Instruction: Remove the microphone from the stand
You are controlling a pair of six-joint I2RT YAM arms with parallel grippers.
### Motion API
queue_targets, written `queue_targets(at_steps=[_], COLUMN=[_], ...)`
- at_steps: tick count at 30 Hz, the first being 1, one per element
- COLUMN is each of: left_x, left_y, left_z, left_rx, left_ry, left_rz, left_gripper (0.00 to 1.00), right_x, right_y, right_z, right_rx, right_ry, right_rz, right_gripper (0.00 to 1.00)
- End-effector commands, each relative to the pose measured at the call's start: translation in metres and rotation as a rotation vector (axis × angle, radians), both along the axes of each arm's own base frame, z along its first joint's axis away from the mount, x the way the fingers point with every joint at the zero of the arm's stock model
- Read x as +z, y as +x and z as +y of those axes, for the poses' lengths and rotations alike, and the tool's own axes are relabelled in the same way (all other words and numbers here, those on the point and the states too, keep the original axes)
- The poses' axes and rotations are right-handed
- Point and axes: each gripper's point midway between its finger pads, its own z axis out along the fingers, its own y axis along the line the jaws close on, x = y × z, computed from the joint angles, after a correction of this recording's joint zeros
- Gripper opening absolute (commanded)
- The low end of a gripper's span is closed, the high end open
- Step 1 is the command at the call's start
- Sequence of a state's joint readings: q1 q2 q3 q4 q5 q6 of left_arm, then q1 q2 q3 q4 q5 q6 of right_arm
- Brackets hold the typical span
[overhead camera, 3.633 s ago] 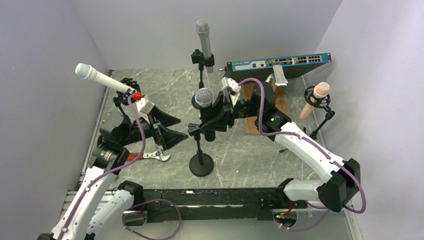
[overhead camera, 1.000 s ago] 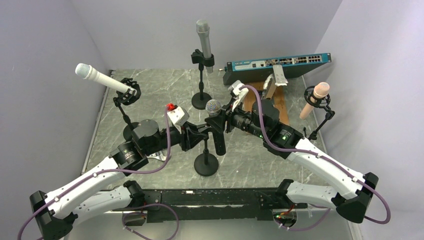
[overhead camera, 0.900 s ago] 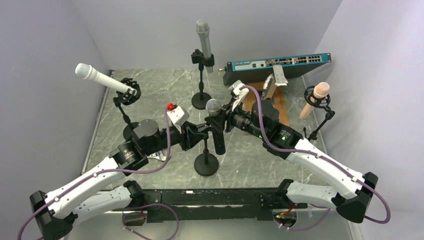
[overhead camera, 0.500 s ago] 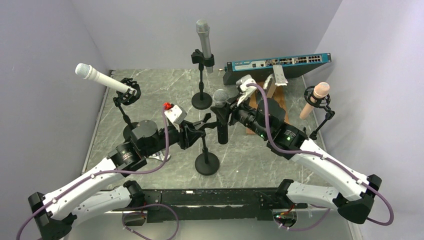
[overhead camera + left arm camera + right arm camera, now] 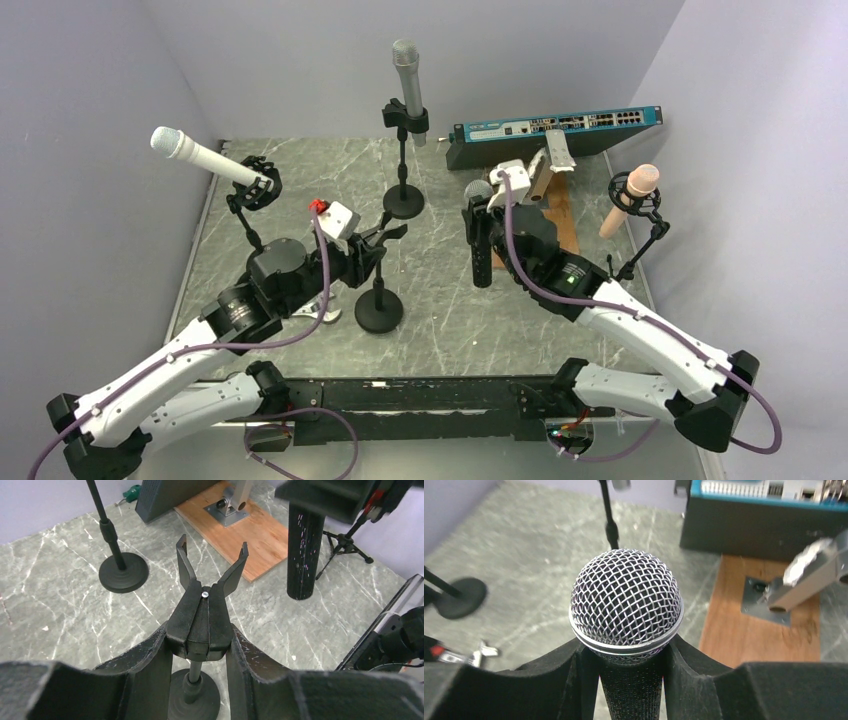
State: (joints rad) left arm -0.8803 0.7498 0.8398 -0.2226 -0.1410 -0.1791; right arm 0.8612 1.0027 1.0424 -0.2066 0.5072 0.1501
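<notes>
Top external view says the job is basically done: the black microphone (image 5: 481, 240) hangs upright right of centre, well apart from its stand (image 5: 379, 290) sitting lower centre with an empty clip (image 5: 202, 612). The right gripper (image 5: 626, 650) is clamped on the mic just under the mesh ball, pads pressed to both sides. The left gripper (image 5: 199, 632) is squeezed tight around the clip's lower body, steadying the stand.

What I'd worry about is that the hold sits high on the mic with the whole barrel dangling below, so a quick swing could let it pivot or slide through the foam. Its tail end is well clear of the table (image 5: 450, 320), as the left wrist view shows, so moving it sideways shouldn't catch on the tabletop. The wooden board (image 5: 562, 205) and the pink mic (image 5: 640, 182) on its tripod at the right edge are both near, so a sloppy set-down could clip either one. On the other side, if the left arm pulls away while it's clamped, it could tip the stand or bump the one holding the white mic (image 5: 190, 152) at upper left.

Head count is four mics, with one in the claw, the white one, a grey mic (image 5: 405, 70) at top centre, and the pink one. There are four stands — three loaded, one bare. There's also one network switch (image 5: 555, 125) at upper right and one board.
</notes>
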Motion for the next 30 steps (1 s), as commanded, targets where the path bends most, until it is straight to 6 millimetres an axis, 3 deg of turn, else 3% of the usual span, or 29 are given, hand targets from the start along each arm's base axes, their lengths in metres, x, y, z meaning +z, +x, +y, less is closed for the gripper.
queue_targets(at_steps=[1,4,9,15,21,30], left_x=[0.056,0.039,-0.016,-0.068,-0.119,-0.16], left_y=[0.008,0.007,0.001,-0.011,-0.02,-0.027], left_z=[0.002,-0.008,-0.018,0.004,0.012,0.018], left_rx=[0.024,-0.021,-0.068,-0.015,0.015,0.036], left_ry=[-0.057,-0.043,-0.023,-0.022,-0.028,-0.037], left_rz=[-0.143,-0.142,-0.043,0.025,0.141,0.211], left_gripper=[0.0,0.0,0.0,0.0,0.0,0.0], right_x=[-0.019,-0.027,-0.047,-0.062,-0.07,-0.083], right_y=[0.004,0.004,0.004,0.004,0.007,0.011], right_z=[-0.01,-0.005,0.0,0.01,0.024,0.028], right_rx=[-0.036,-0.009,0.004,0.044,0.084,0.095], right_ry=[0.006,0.021,0.003,0.017,0.032,0.028], right_rz=[0.04,0.063,0.115,0.149,0.165,0.199], right_gripper=[0.0,0.0,0.0,0.0,0.0,0.0])
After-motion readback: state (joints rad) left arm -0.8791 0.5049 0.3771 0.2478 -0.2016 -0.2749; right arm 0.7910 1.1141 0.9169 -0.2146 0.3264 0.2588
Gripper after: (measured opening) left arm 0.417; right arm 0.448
